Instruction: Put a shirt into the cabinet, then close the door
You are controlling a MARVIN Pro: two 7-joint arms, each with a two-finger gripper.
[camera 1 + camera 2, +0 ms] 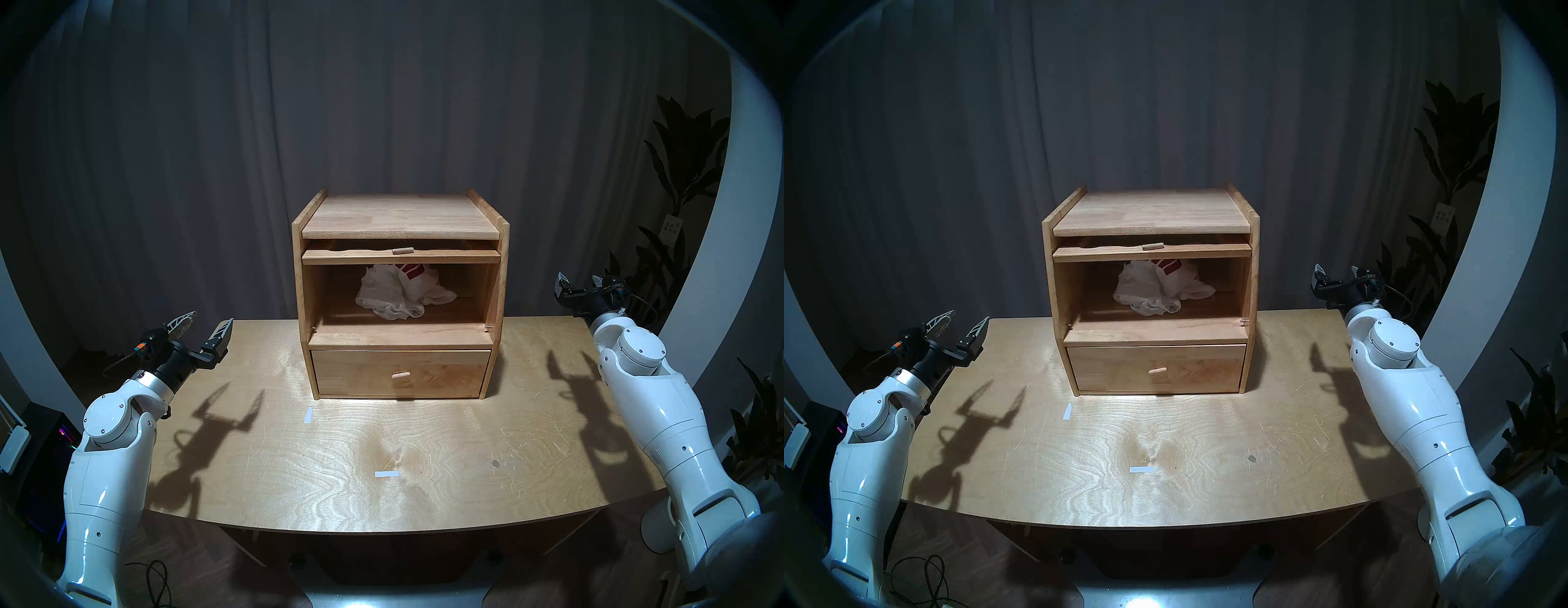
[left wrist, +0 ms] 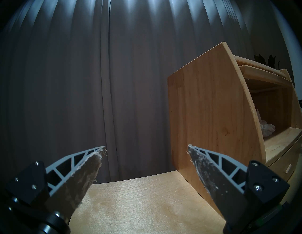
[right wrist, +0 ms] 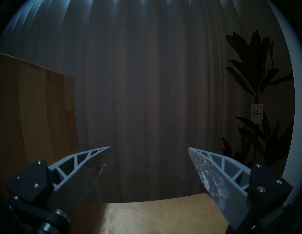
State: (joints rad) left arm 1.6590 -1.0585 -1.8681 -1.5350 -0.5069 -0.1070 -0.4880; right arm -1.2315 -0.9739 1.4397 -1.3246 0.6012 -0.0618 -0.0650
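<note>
The white cloth T-shirt w/ red block letters [image 1: 401,293] lies crumpled inside the upper compartment of the light-brown boxy wooden cabinet [image 1: 401,220], toward the back-middle, not folded. So step one looks done; the door is what's left.

The flat wooden door panel w/ small peg handle [image 1: 401,256] sits lifted and slid in under the cabinet top, only its front edge and peg showing. Its glass window can't be made out from here.

Left tool [image 1: 206,327] hangs spread wide and empty over the left side of the pale plywood desk [image 1: 382,446], well apart from the cabinet. Right tool [image 1: 581,281] is likewise spread and empty, off the cabinet's right side, nowhere near the peg.

Risks, as I judge them:
- Peg is small and tucked close under the top board; a tool coming in spread this wide, or a bit high, prob. bumps the top edge or slips off the peg.
- Door likely has to be pulled out, then swung down; let go early and it could drop hard on the glass.
- Shirt is bunched fairly tall; a loose fold near the front could catch under the closing door.
- Cabinet isn't visibly fixed to the desk; a hard pull may drag it forward.
</note>
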